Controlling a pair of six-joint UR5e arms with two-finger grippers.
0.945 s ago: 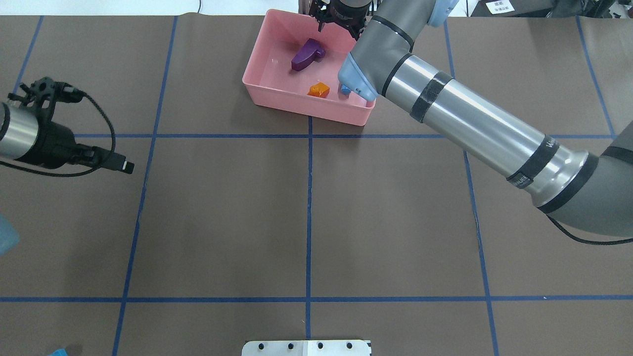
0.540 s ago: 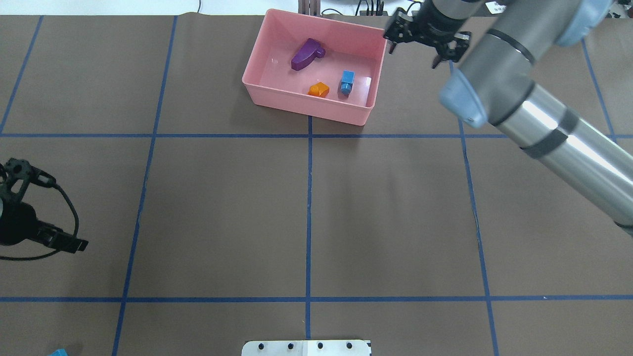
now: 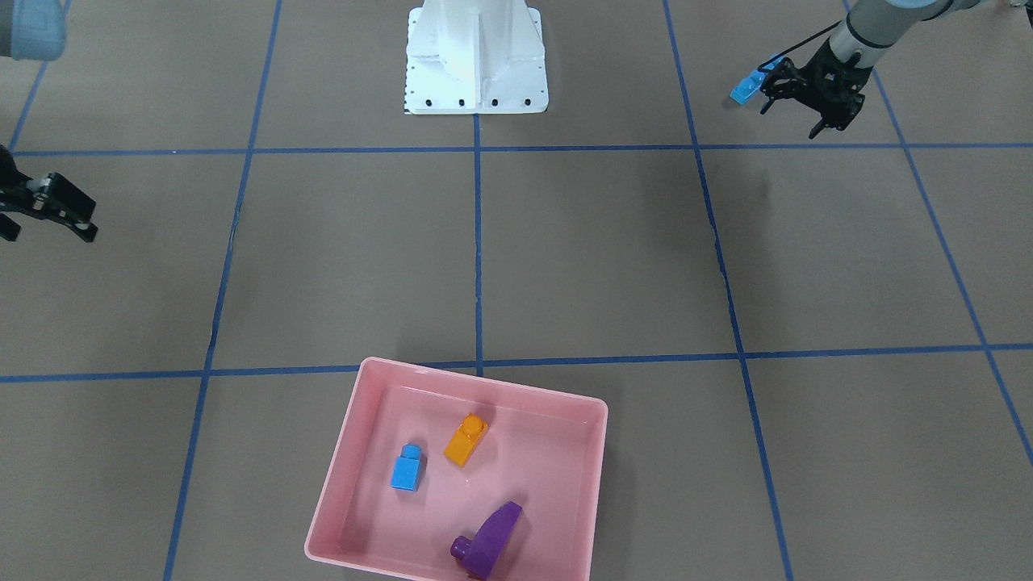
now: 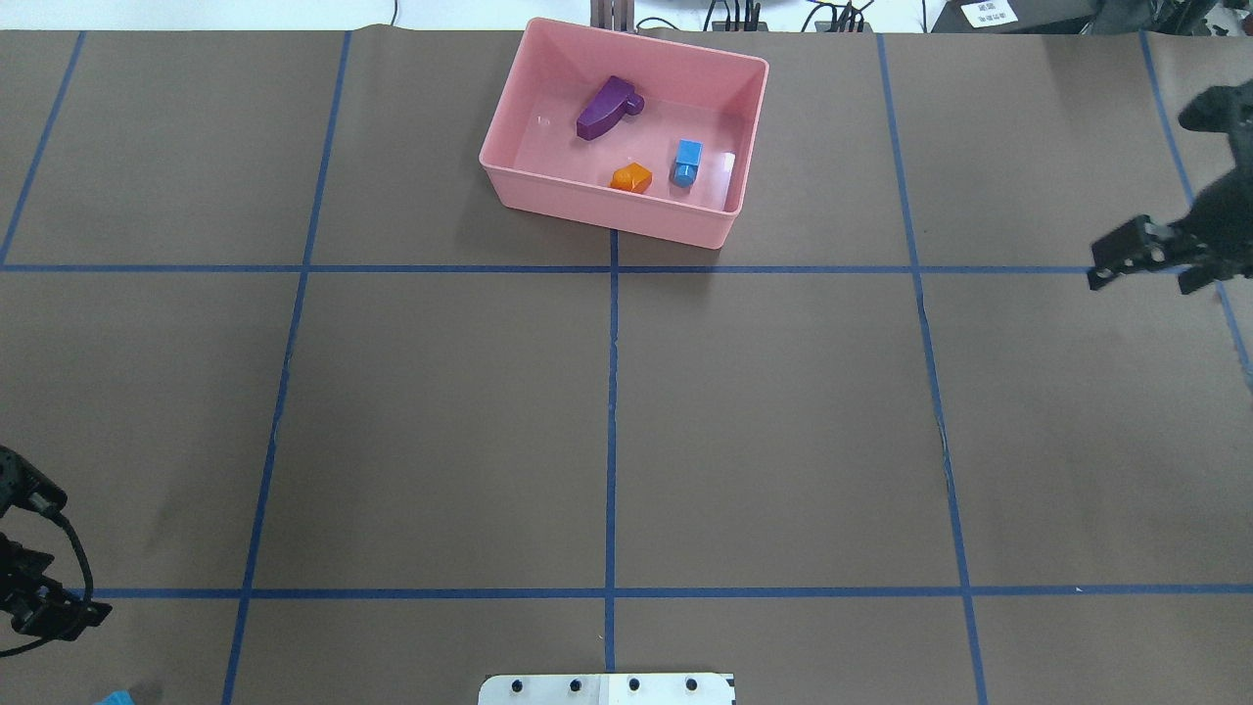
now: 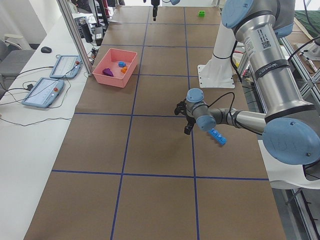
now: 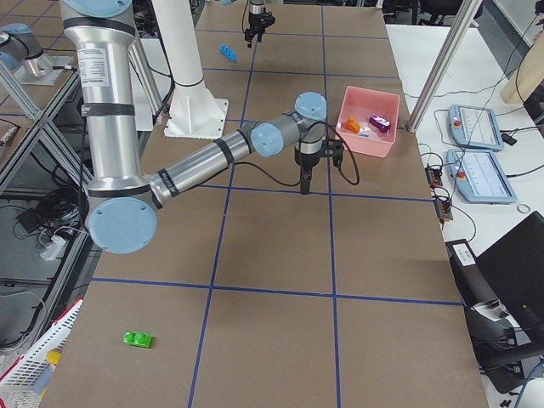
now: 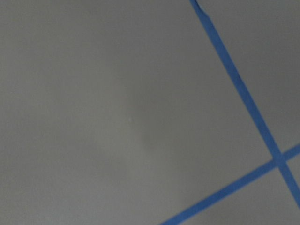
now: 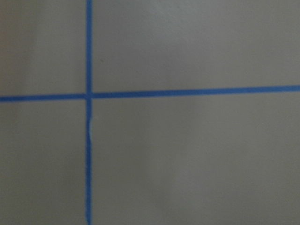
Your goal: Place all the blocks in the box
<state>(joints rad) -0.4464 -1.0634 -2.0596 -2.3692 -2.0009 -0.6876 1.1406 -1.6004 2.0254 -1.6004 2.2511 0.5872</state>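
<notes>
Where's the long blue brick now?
The long blue brick lies at the front-facing view's top right, beside the left gripper, far from the pink box.

The scene is evenly lit, a soft shadow is cast beside the box [image 4: 607,208], glare is seen inside it, and the wrist views are blurred.

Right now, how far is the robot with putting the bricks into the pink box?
Three bricks lie in the pink box: purple brick, orange brick, small blue brick. Nothing is held: left gripper and right gripper are open and empty. Left to do, on the table: the long blue brick beside the left gripper, and the green brick at the robot's right end.
</notes>
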